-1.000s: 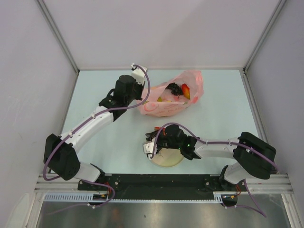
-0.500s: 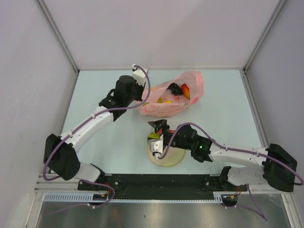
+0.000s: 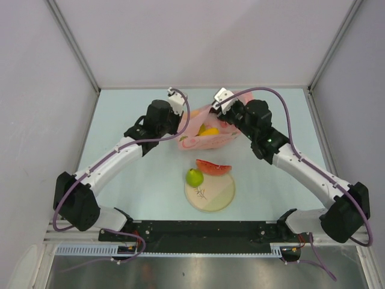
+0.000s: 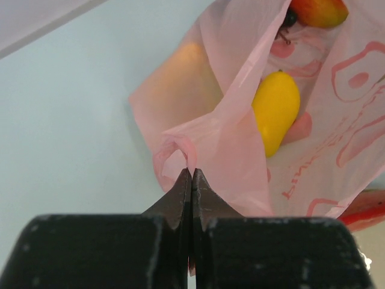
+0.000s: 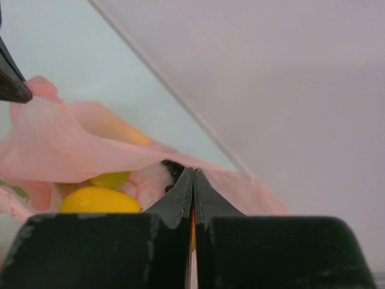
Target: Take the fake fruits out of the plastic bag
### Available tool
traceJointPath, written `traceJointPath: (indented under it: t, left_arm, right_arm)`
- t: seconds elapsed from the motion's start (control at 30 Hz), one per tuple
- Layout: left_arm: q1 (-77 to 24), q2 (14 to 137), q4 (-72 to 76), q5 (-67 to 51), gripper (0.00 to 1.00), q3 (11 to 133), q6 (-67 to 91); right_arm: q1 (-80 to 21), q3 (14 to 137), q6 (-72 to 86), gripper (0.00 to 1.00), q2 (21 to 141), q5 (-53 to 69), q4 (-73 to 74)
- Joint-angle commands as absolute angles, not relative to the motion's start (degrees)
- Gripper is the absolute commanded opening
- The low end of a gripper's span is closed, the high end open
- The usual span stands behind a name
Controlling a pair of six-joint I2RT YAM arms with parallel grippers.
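The top camera looks down from above and behind the arm bases on the whole worktop (image 3: 150, 180). Each wrist camera looks forward along its own fingers, past the left end effector (image 4: 191, 176) or the right end effector (image 5: 193, 174). Both are very near the plastic bag (image 3: 207, 139), which all three views share.

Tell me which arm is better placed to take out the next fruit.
Neither, for now: right fingers pinch the plastic bag's mouth by the mango; left fingers pinch its edge.

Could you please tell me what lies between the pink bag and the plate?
A red watermelon slice lies between bag and plate, in the top view.
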State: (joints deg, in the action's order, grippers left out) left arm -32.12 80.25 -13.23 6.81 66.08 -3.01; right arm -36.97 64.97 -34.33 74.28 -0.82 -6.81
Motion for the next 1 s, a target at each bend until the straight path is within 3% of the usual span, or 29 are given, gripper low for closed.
traceJointPath:
  t: [0.0, 0.17, 0.37, 0.53, 0.77, 0.97]
  left_arm:
    - [-32.5, 81.7, -18.1, 8.9, 0.00, 67.3, -2.0]
    - [-33.0, 86.0, -15.4, 15.3, 0.00, 69.0, -8.7]
    - [-32.9, 84.8, -10.4, 20.5, 0.00, 70.7, -12.0]
    - [-31.8, 85.3, -4.7, 14.4, 0.00, 71.2, -17.0]
    - [-29.1, 105.2, -3.7, 18.4, 0.00, 99.1, -19.2]
    - [-26.8, 125.3, -6.0, 22.7, 0.00, 131.7, -22.6]
  right_arm:
    - [-35.5, 65.6, -28.9, 0.00, 78.5, 3.3, -0.3]
    - [-31.6, 65.6, -23.9, 0.00, 82.7, 9.1, 2.5]
    - [-31.3, 66.6, -23.0, 0.00, 91.2, 3.3, 4.1]
    - [-29.3, 69.5, -23.8, 0.00, 97.1, 0.1, 3.0]
    - [-17.7, 88.6, -27.5, 0.00, 114.6, -10.5, -4.7]
    - [-10.6, 99.6, -32.8, 0.00, 118.9, -16.3, -14.3]
